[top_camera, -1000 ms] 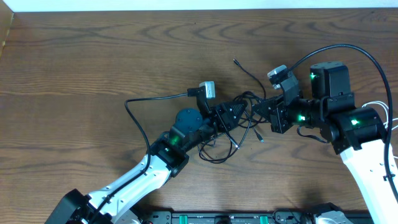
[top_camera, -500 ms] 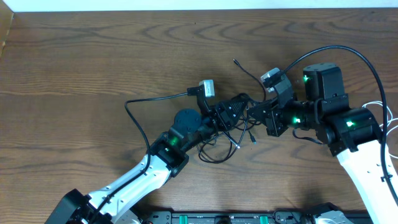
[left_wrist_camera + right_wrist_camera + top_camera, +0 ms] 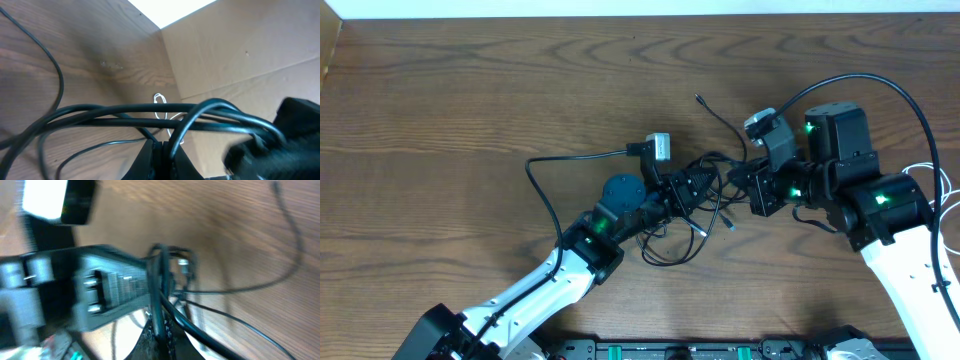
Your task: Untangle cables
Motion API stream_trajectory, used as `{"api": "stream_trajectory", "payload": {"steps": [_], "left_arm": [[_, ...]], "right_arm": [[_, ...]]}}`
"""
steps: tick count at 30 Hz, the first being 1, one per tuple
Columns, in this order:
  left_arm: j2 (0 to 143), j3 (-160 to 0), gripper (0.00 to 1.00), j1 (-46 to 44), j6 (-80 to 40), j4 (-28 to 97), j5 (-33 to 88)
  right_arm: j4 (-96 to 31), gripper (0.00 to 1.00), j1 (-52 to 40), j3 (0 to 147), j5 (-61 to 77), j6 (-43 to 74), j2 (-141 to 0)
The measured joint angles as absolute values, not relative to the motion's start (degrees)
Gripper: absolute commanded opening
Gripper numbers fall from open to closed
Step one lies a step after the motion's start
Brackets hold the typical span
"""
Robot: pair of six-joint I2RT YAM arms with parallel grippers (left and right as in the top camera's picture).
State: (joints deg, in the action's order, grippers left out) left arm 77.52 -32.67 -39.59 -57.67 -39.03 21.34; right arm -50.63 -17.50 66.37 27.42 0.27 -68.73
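overhead shows black cables tangled mid table between left gripper and right gripper; only wrist views show both jaws pinched tight on black cables, left wrist and overhead both catching the white cable.

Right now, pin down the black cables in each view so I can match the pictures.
Overhead: black cables bunched at the centre of the frame.
Left wrist: black cables stretched across mid-frame, left to right.
Right wrist: black cables rising from bottom centre.
Shared landmark: the wooden table, brown grain behind the cables in all three views.
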Motion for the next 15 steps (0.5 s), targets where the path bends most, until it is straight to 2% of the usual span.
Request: {"api": "stream_trajectory", "payload": {"steps": [7,15], "left_arm": [[77.47,-32.67,0.08,-38.17,-51.66,-39.05,25.76],[76.97,-32.67,0.08,-30.30,-49.65,-38.72,38.50]], "right_arm": [[-52.45,0.02,-17.61,66.37,16.73,4.60,-68.97],[-52.99,0.02,-19.11,66.50,9.74,13.43,-73.21]]}}
